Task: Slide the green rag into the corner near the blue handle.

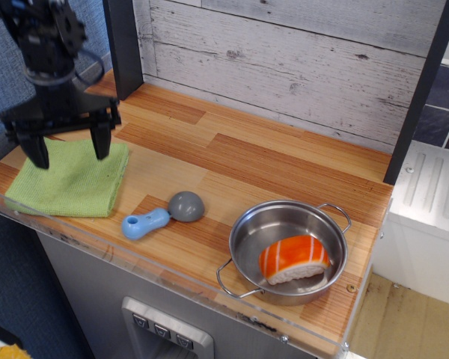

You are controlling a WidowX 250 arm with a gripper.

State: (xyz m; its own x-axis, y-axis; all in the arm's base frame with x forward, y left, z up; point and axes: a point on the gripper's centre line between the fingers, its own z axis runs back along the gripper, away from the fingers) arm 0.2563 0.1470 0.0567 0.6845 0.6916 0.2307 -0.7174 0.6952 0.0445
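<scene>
The green rag (69, 182) lies flat on the wood-plank countertop at the front left, in the corner (0, 193) by the clear plastic rim and the blue textured wall. The blue handle (144, 223) with its grey dome head (186, 206) lies just right of the rag, near the front rim. My gripper (69, 152) is open and empty. It hangs above the rag's back edge with its fingers pointing down and apart from the cloth.
A steel pot (247, 239) holding an orange-and-white sushi piece (293, 258) stands at the front right. A dark post (123, 45) stands at the back left, another (423, 90) at the right. The whitewashed plank wall (284, 52) closes the back.
</scene>
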